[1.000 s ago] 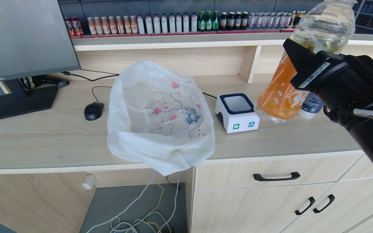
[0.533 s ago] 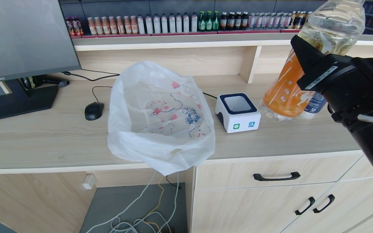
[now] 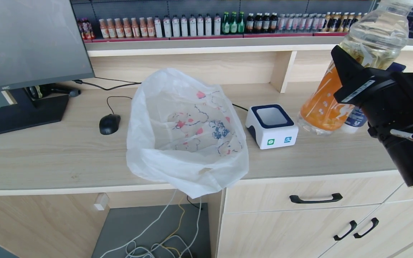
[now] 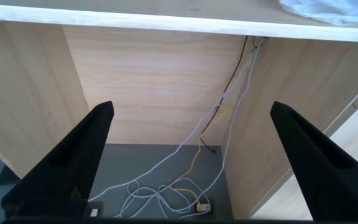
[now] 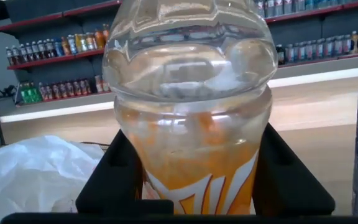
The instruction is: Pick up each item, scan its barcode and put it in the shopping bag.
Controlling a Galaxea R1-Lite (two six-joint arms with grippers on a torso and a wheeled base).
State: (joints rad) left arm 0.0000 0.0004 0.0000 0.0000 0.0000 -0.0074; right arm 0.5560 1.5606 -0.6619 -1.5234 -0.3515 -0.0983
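Desk (image 3: pixel 48 157) and its load sit further right in the head view than a second ago; we put that down to camera shift. White cartoon-printed shopping bag (image 3: pixel 188 168) gapes open at the desk's front edge. Orange-labelled bottle (image 3: pixel 335 96) hangs tilted right of the scanner (image 3: pixel 271 126), now slightly farther off, clamped in the right pincer (image 5: pixel 199 174). Left pincer (image 4: pixel 191 109) spread wide, empty.

bottle (image 3: pixel 323 107) clear with orange label, white dots. shopping bag (image 3: pixel 188 168) white, see-through, red and blue cartoon print. scanner (image 3: pixel 277 138) white, navy rim. mouse (image 3: pixel 109 124) black. bench (image 3: pixel 48 157) pale wood grain.
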